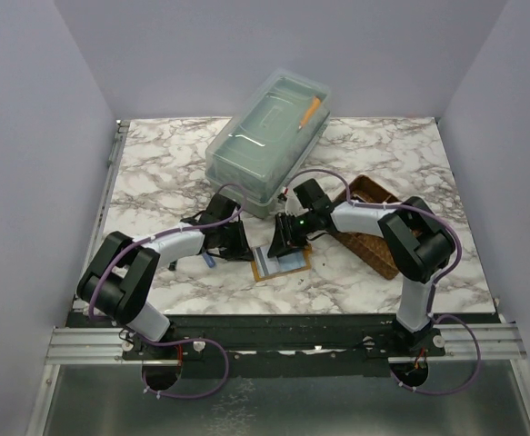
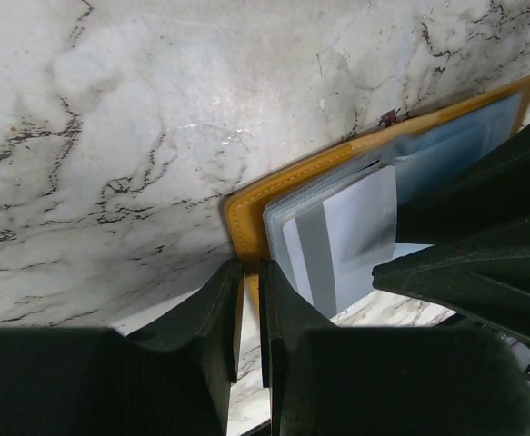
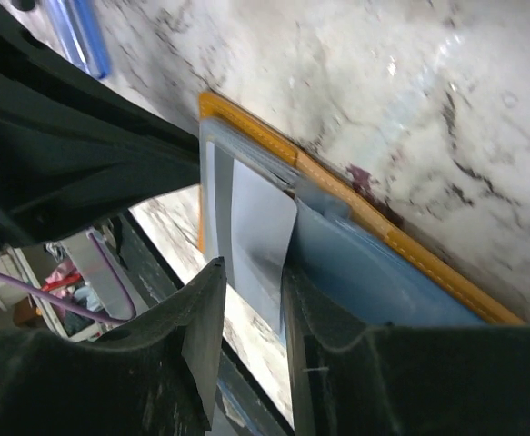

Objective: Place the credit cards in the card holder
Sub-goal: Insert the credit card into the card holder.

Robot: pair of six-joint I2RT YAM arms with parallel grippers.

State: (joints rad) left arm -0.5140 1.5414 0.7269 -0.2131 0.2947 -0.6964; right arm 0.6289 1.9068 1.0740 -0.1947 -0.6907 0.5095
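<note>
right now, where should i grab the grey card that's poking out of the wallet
Take the grey card by its free end, the one sticking out towards the middle of the card holder. Bring the claw in from that open side, along the card: the other end is tucked under a sleeve, and it probably lies too flat to pinch from above.

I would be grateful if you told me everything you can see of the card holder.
The card holder lies open and flat on the marble table. Its cover looks like orange-tan leather with a stitched border; inside are grey and light-blue sleeves. A grey card sits partly inside one sleeve. The left fingers appear to pinch its orange edge, and the right fingers straddle the card over it.
</note>
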